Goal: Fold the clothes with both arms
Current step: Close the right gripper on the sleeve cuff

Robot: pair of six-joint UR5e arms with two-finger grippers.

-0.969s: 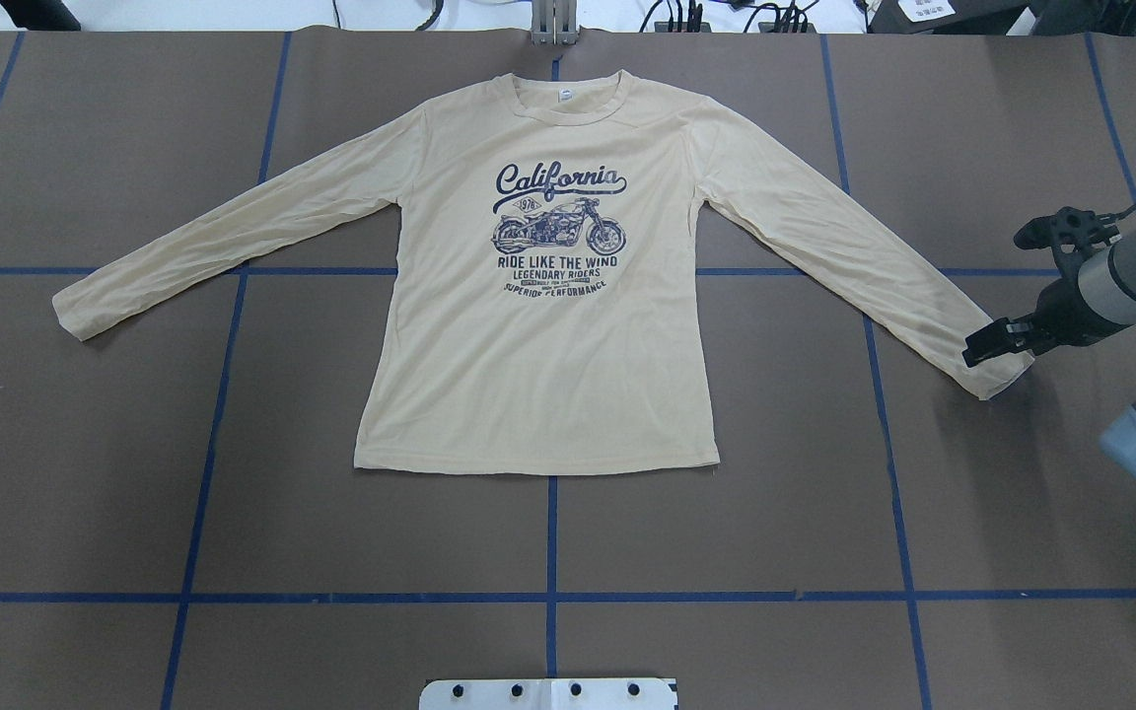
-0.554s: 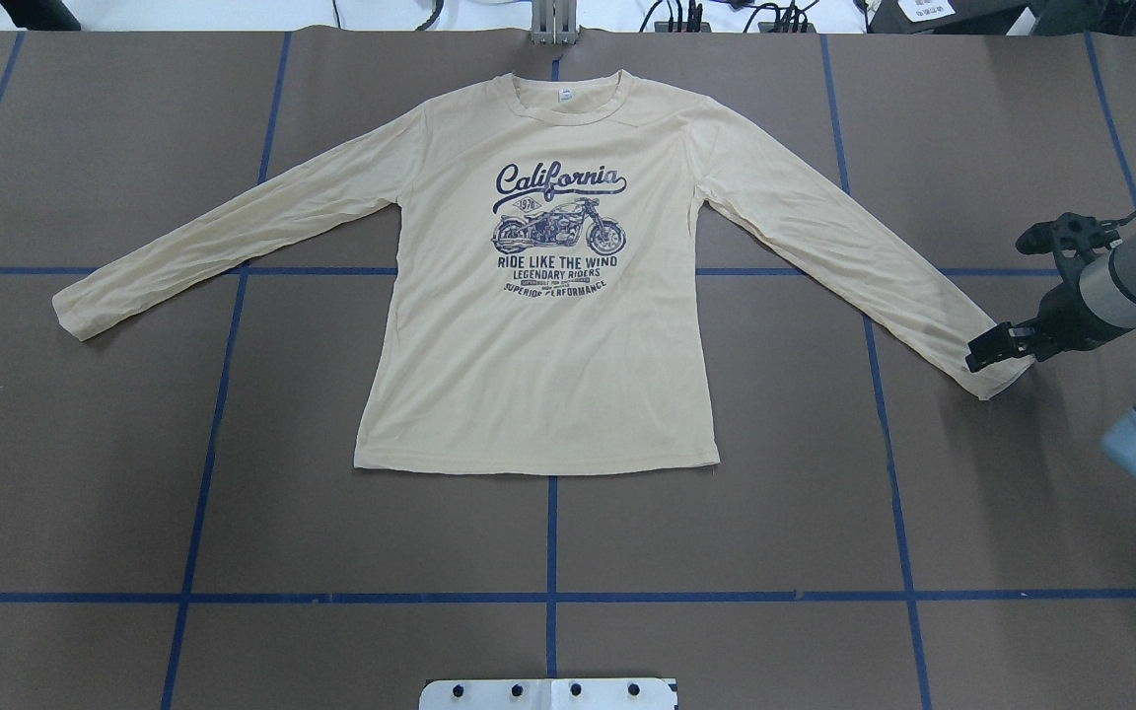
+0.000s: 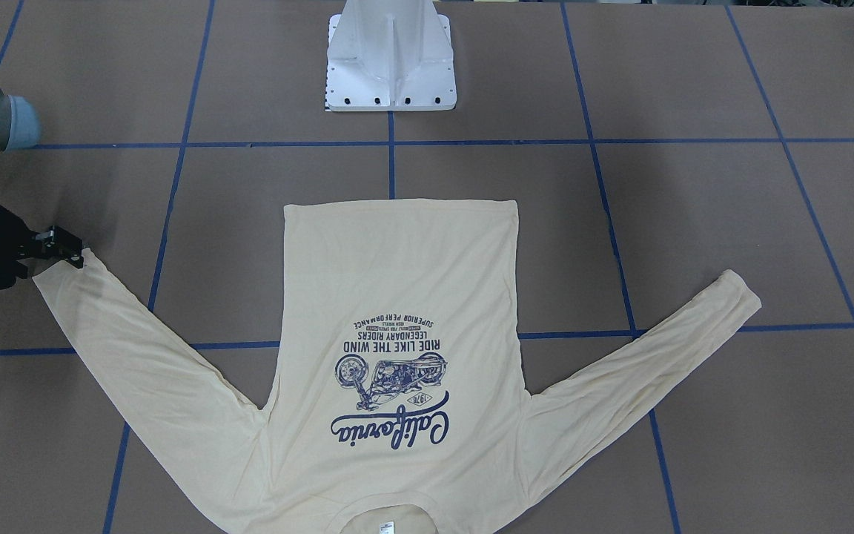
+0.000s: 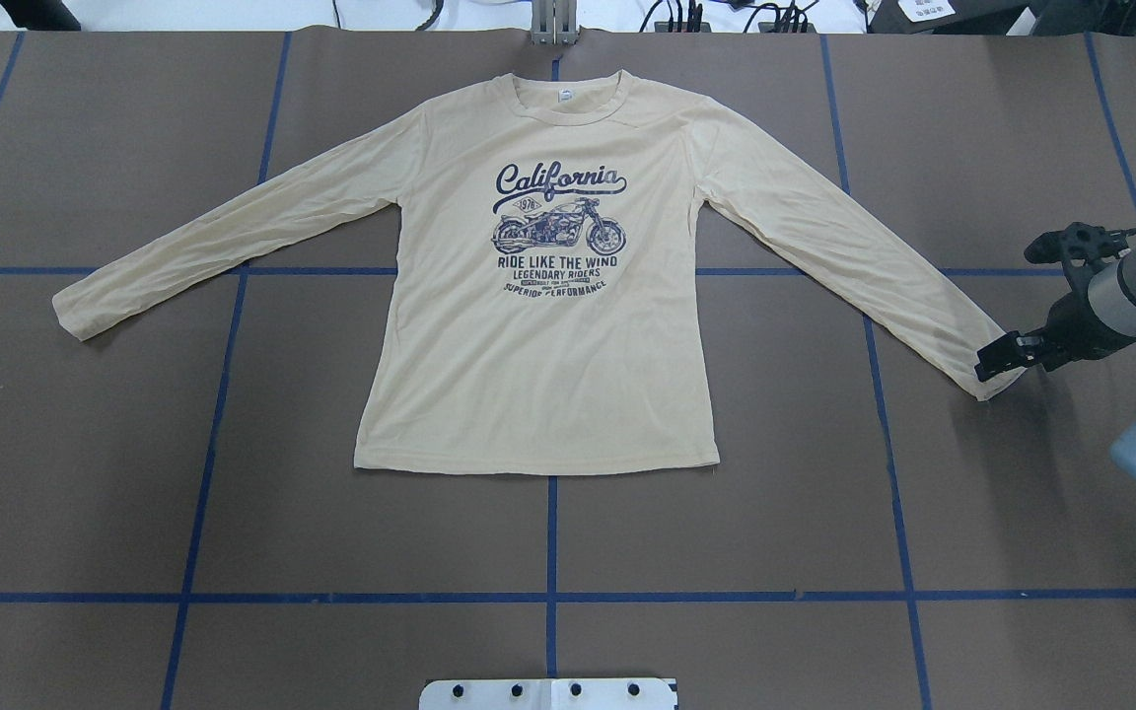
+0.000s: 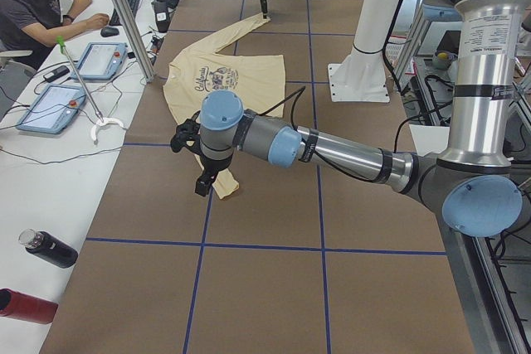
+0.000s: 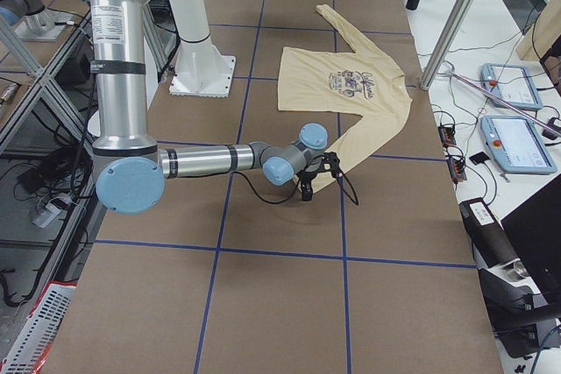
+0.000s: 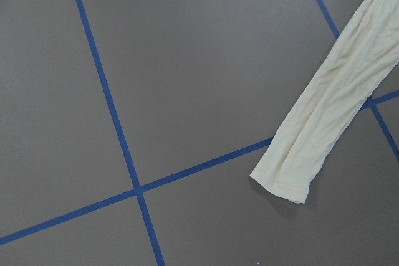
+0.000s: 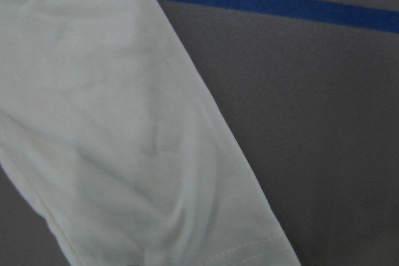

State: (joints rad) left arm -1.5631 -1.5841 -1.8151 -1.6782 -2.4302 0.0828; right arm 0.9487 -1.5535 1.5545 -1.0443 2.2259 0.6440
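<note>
Overhead exterior: right end effector [image 4: 987, 360] at cuff [image 4: 1004, 382] of cream-yellow long-sleeved knit shirt [image 4: 538, 375].
Pinch both layers squarely; open or closed, I cannot tell.

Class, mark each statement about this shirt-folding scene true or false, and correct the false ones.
1. The shirt lies print side up. True.
2. Both sleeves are folded across the body. False: both are spread out flat to the sides.
3. The right gripper is at a cuff. True.
4. The collar is the part nearest the pedestal. False: the hem is nearest the pedestal and the collar is at the far end.
</note>
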